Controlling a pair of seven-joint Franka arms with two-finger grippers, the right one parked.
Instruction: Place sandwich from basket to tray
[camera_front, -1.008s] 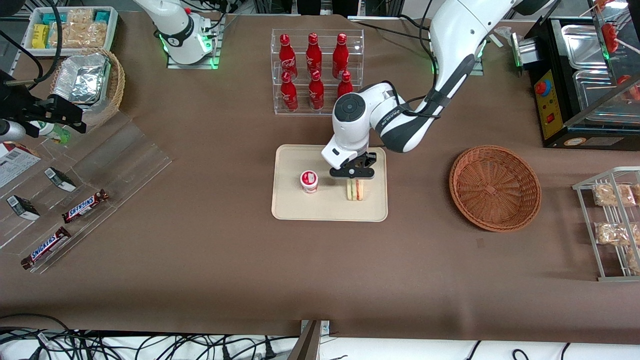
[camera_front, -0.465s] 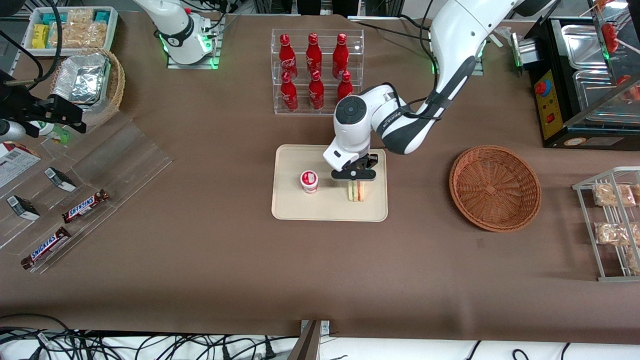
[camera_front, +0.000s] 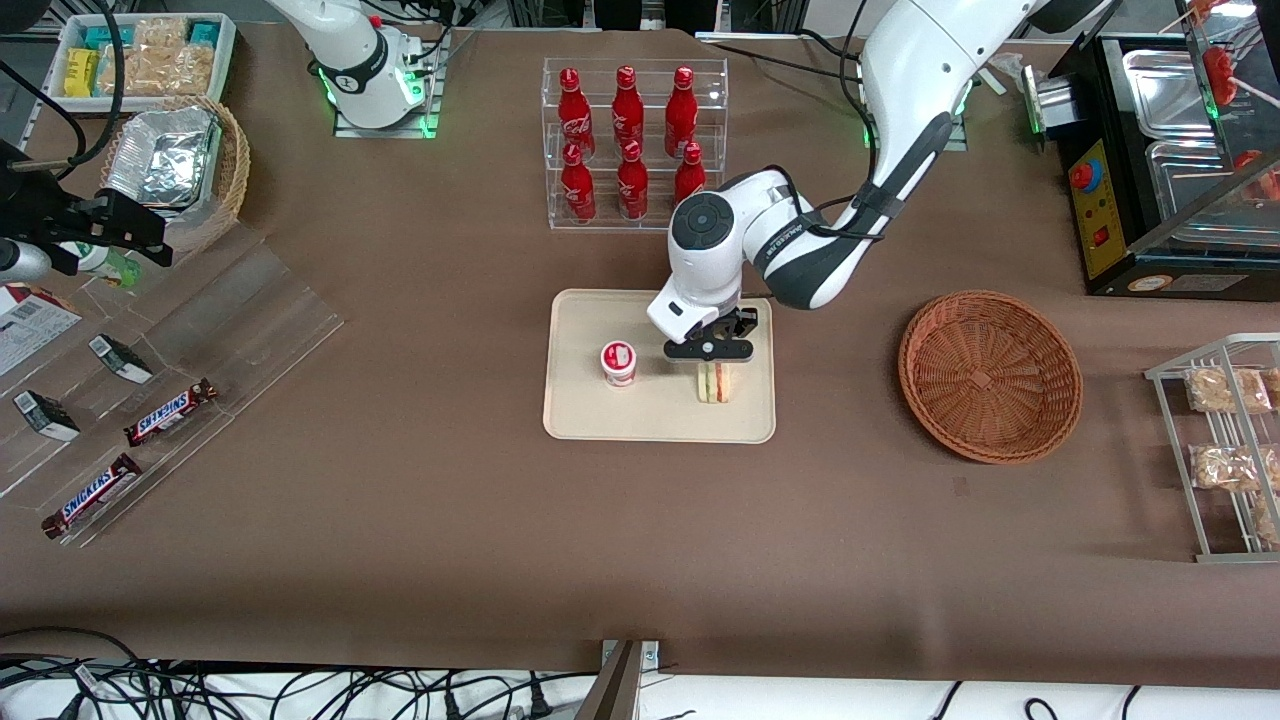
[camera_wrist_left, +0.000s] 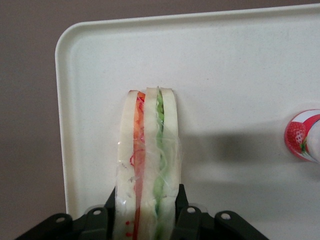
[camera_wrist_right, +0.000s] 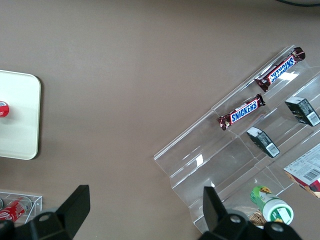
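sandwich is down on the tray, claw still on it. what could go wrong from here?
1. The sandwich stands on its narrow edge on the tray, claw shut on it. On release it may tip over.
2. Its loose clear wrap sits between the claw's fingers, so it might snag and lift with the claw.
3. The yogurt cup stands beside it on the tray; a sideways retreat toward it might knock it.
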